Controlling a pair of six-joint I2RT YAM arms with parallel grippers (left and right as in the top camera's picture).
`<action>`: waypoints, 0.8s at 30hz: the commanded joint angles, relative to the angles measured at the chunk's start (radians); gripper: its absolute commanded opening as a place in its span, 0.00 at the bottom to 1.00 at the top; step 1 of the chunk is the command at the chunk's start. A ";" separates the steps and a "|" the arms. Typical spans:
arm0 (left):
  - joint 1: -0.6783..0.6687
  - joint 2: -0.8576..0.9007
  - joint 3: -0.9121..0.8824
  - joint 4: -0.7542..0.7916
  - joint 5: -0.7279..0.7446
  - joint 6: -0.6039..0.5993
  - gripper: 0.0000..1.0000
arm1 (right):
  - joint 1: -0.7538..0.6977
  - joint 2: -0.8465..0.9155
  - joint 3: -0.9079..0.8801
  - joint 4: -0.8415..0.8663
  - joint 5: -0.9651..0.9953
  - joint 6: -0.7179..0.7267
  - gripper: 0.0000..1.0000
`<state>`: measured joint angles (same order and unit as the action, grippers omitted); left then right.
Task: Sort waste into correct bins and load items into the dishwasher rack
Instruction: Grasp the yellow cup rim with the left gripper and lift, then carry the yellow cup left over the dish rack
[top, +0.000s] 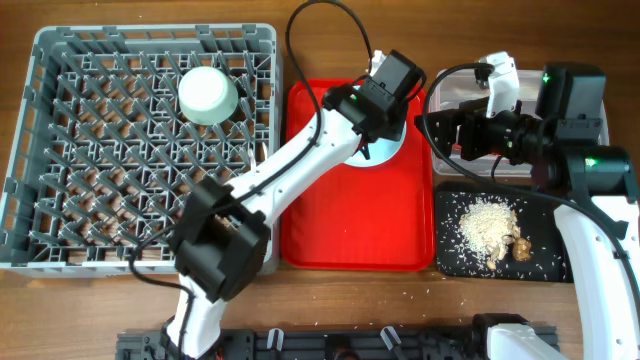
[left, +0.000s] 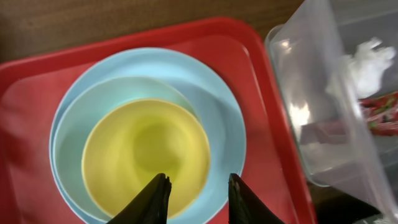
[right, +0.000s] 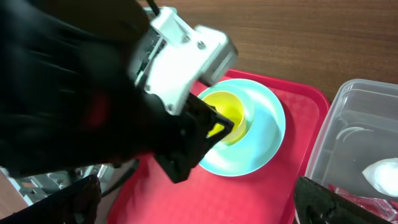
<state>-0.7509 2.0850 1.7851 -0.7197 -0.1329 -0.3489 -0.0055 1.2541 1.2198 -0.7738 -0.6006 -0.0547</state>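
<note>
overhead: my left hand (top: 374, 140) hangs over the plate (top: 392, 152) at the far end of the red tray (top: 350, 230), just beside the tub.

left wrist: the cup (left: 146, 155), plain yellow, sits upright inside a pale bowl (left: 68, 143) on that plate. the fingers (left: 155, 199) stand a little apart over one side of its rim, gripping nothing. i judge the cup light, stiff, glossy and likely slippery, so i'd pinch its wall, one finger inside, one outside.

right wrist: the right hand (right: 199, 202) is spread wide and empty, near the tub (right: 360, 137).
</note>
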 joint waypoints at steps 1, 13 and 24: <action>0.000 0.042 0.000 -0.003 0.020 0.005 0.31 | 0.000 0.008 -0.001 0.002 0.002 -0.016 1.00; 0.001 0.109 0.000 0.020 0.015 0.058 0.27 | 0.000 0.008 -0.001 0.002 0.002 -0.016 1.00; 0.018 -0.108 0.004 0.041 -0.208 0.053 0.04 | 0.000 0.008 -0.001 0.002 0.002 -0.017 1.00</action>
<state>-0.7498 2.1605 1.7813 -0.6777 -0.2699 -0.2970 -0.0055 1.2541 1.2198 -0.7742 -0.6006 -0.0547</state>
